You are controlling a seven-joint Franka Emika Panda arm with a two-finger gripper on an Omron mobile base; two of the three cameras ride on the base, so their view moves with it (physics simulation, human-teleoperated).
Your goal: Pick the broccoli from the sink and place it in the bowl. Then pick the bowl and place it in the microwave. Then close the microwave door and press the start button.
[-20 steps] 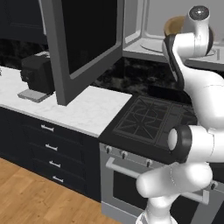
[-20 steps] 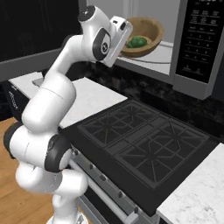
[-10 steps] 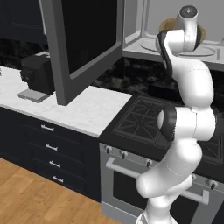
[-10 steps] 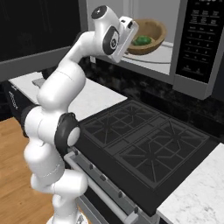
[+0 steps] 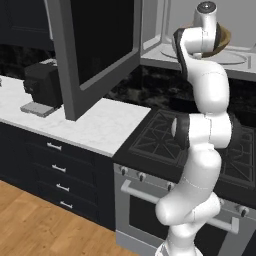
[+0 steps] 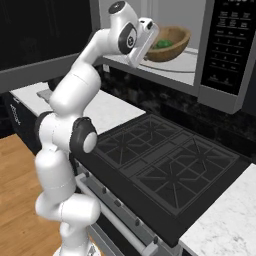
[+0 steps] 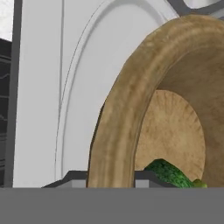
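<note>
Large wall-mounted microwave point(image 6: 220, 55), dark front, pale grey cavity: landmark. Its big grey-framed, black-glass door point(image 5: 95, 50) swings wide to the microwave's left, leaving the mouth free for loading.

Wide shallow bowl of light brown wood point(image 6: 167, 44) sits inside the cavity over the round glass turntable point(image 5: 235, 57); whether it rests there I cannot tell.

Two-finger gripper point(image 7: 111, 178) at the cavity mouth, fingers apart at the bowl's near rim, not clamped on it.

Small bumpy dark-green broccoli point(image 7: 168, 173) lies low inside the bowl.
</note>
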